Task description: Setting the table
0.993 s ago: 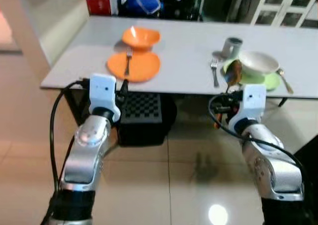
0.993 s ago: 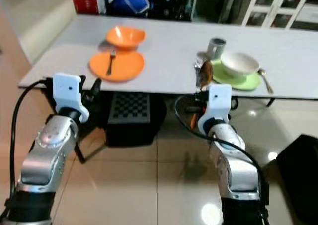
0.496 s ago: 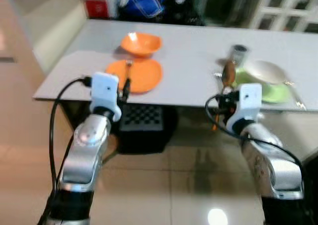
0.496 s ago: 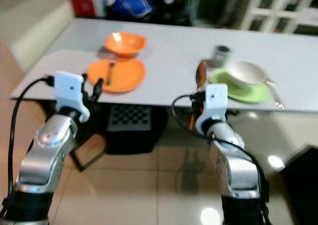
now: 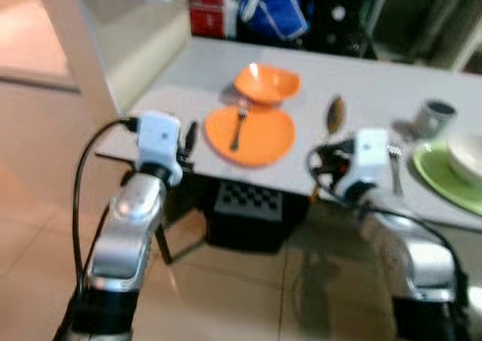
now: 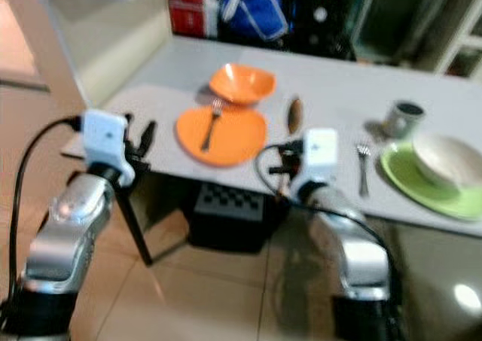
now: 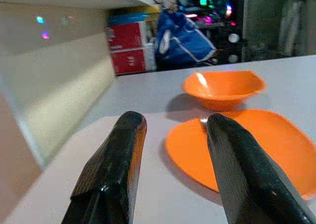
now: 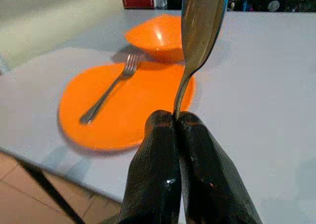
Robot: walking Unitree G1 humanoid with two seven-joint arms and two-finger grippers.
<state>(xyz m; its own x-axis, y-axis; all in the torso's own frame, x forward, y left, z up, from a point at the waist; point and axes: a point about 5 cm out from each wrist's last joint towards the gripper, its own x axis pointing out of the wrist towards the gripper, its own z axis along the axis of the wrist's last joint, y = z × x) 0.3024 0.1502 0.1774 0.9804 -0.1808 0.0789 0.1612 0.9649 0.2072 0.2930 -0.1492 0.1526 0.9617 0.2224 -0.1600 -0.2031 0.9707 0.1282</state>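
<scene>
Camera swung left; right gripper (image 8: 175, 122) now beside orange plate (image 8: 133, 103), pinching spoon (image 8: 200, 31) upright by its handle above table (image 8: 256, 85). Left gripper (image 7: 170, 135) spread, near plate's edge.

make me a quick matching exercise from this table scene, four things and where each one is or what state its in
Things:
1. fork
2. spoon
3. white bowl
4. left tool

Places or states:
a. on the green plate
b. open, nothing held
c. lying on the orange plate
d. pinched upright in the right tool

Pairs: 1-c, 2-d, 3-a, 4-b
</scene>
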